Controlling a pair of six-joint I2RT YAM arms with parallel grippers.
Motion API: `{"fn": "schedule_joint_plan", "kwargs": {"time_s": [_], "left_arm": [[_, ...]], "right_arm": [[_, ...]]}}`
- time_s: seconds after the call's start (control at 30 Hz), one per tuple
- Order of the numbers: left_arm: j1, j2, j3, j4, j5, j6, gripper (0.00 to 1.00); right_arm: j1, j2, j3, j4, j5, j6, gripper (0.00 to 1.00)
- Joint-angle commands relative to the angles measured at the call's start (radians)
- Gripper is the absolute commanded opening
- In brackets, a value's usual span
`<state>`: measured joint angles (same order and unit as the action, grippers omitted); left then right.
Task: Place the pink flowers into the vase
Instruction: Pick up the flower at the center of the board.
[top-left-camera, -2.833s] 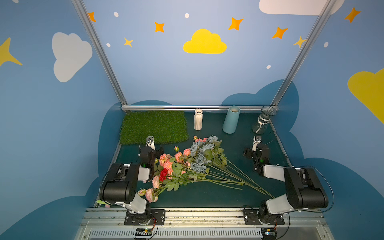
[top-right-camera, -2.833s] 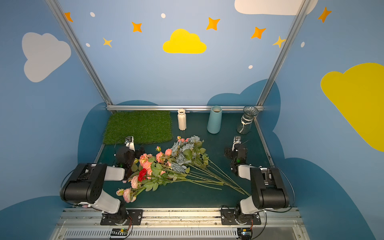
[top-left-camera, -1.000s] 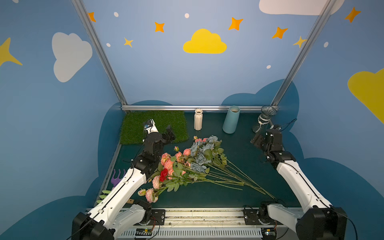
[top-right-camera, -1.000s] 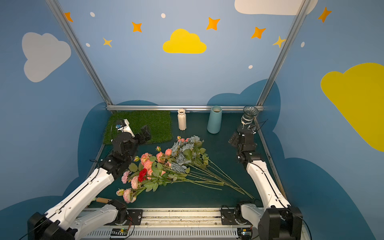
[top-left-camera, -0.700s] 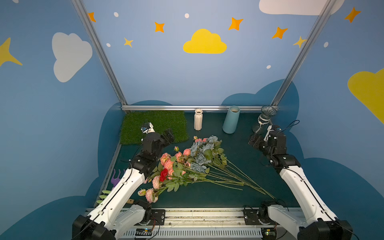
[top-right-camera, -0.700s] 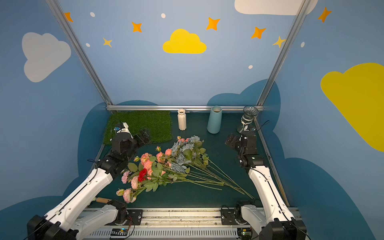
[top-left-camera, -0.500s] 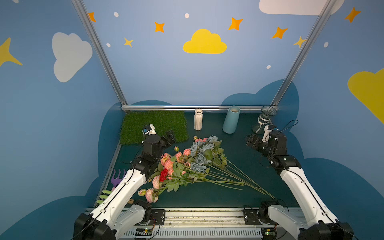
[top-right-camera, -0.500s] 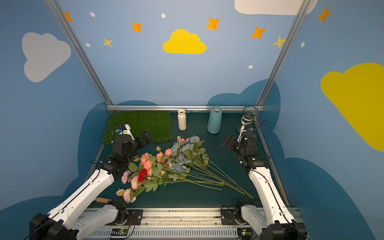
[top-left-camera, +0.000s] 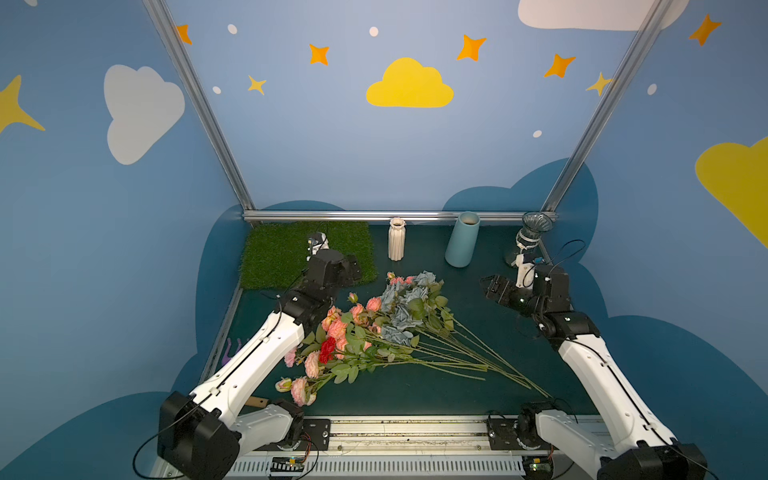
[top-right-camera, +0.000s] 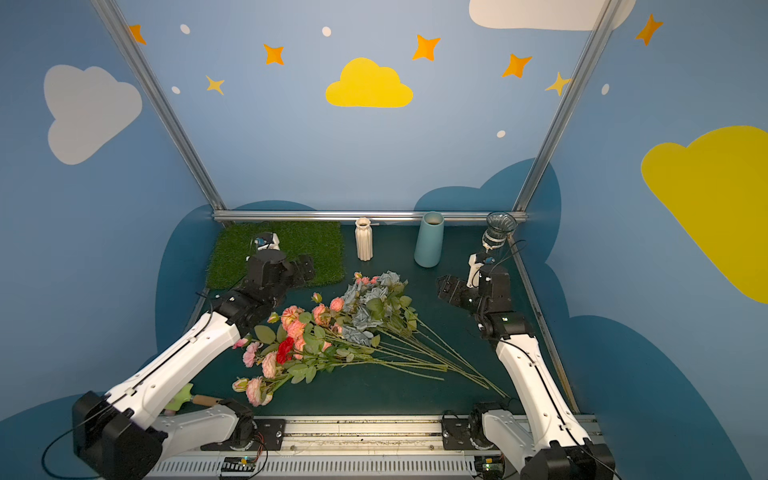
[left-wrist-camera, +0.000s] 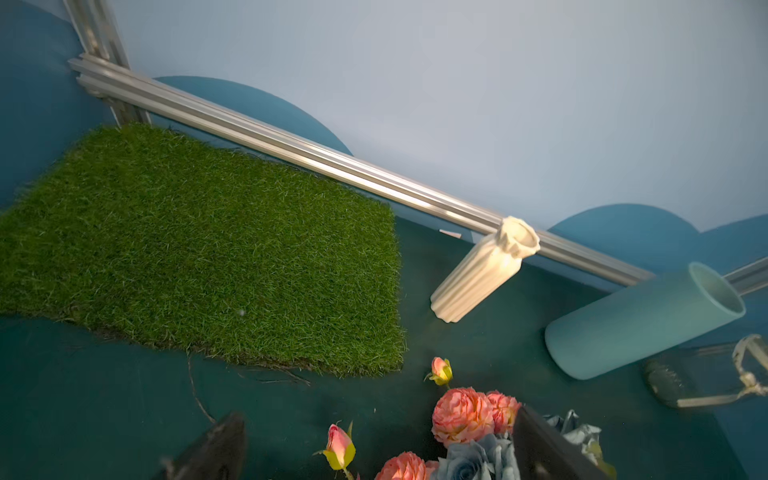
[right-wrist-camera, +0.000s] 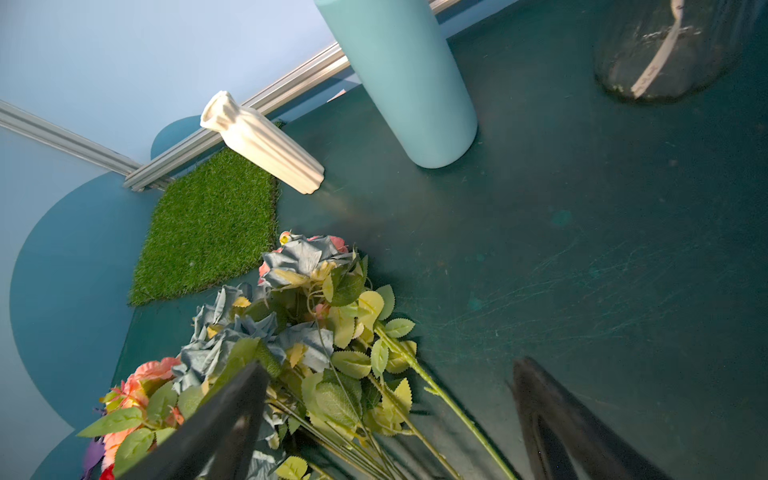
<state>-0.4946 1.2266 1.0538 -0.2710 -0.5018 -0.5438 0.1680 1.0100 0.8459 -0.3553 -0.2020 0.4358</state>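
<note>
Open surface (top-left-camera: 465, 291) between the grey-blue roses (top-left-camera: 401, 311) and the right end effector (top-left-camera: 490, 289) — room to pass, clear up to the blue vase (top-left-camera: 462, 239). Along the back rail (top-left-camera: 415, 215), white ribbed vase (top-left-camera: 396, 240), blue vase and glass vase (top-left-camera: 536, 224) standing well apart, gaps between. Mid-surface blocked by pink flowers (top-left-camera: 338, 328) and roses, stems (top-left-camera: 465, 361) fanning toward the front right. Grass mat (top-left-camera: 270, 257) low and flat by the left end effector (top-left-camera: 357, 268) — passable above.
</note>
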Motion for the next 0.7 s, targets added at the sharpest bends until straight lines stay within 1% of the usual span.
{"fn": "schedule_joint_plan", "kwargs": {"time_s": [0.0,0.07,0.13,0.2,0.27,0.33,0.43,0.67], "left_arm": [[-0.05,0.023,0.035,-0.116,-0.142,0.064,1.0],[-0.06,0.027,0.041,-0.122,-0.141,0.065,1.0],[-0.068,0.027,0.049,-0.138,-0.146,0.062,1.0],[-0.071,0.02,0.055,-0.151,-0.149,0.057,1.0],[-0.073,0.009,0.061,-0.16,-0.147,0.051,1.0],[-0.073,-0.008,0.058,-0.166,-0.144,0.035,1.0],[-0.073,-0.033,0.048,-0.156,-0.127,0.022,1.0],[-0.073,-0.041,0.047,-0.154,-0.103,-0.007,1.0]], "right_arm": [[0.046,0.014,0.049,-0.078,0.024,-0.044,0.93],[0.093,0.036,0.076,-0.127,0.076,-0.066,0.93],[0.152,0.069,0.111,-0.198,0.157,-0.082,0.93],[0.206,0.094,0.127,-0.239,0.197,-0.098,0.93],[0.259,0.115,0.136,-0.264,0.203,-0.118,0.93],[0.315,0.135,0.14,-0.293,0.233,-0.116,0.93],[0.365,0.14,0.131,-0.321,0.232,-0.109,0.93],[0.379,0.064,0.063,-0.328,0.164,-0.132,0.88]]}}
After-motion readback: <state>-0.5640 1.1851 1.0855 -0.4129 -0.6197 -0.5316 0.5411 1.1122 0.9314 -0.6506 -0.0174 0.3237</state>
